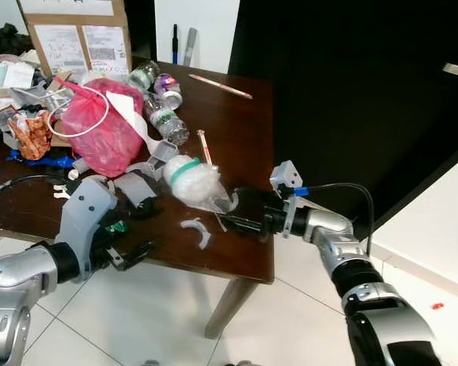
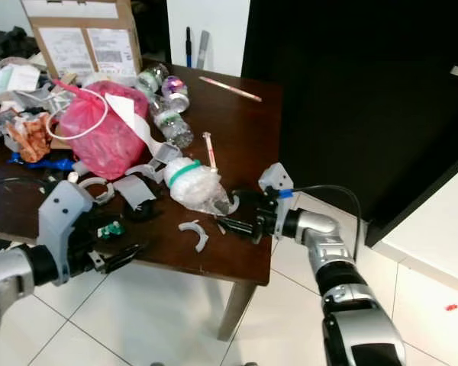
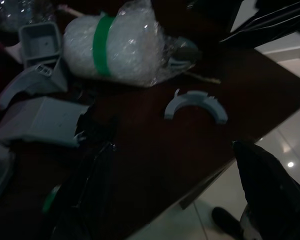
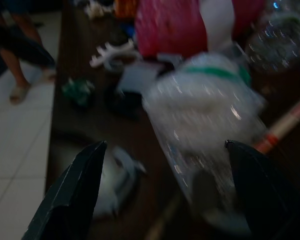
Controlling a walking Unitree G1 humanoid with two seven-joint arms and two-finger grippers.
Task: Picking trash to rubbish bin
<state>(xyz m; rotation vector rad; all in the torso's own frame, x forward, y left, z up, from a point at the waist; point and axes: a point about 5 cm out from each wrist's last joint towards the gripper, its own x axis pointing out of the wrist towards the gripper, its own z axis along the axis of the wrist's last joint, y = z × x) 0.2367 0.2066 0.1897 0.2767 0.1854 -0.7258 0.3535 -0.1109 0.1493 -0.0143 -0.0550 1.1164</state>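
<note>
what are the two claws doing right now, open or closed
Left claw: open, holding nothing, at the near table edge.
Right claw: open, fingers spread toward the bubble wrap bundle, not gripping it yet.

The table (image 1: pixel 237 145) is dark, polished wood. Just before the right tool (image 1: pixel 240 213) lies a clear, crinkled bubble-wrap bundle (image 1: pixel 192 181) with a green tape band. Beyond it sits a glossy pink plastic bag (image 1: pixel 103 130), then a matt cardboard box (image 1: pixel 76 34).
</note>
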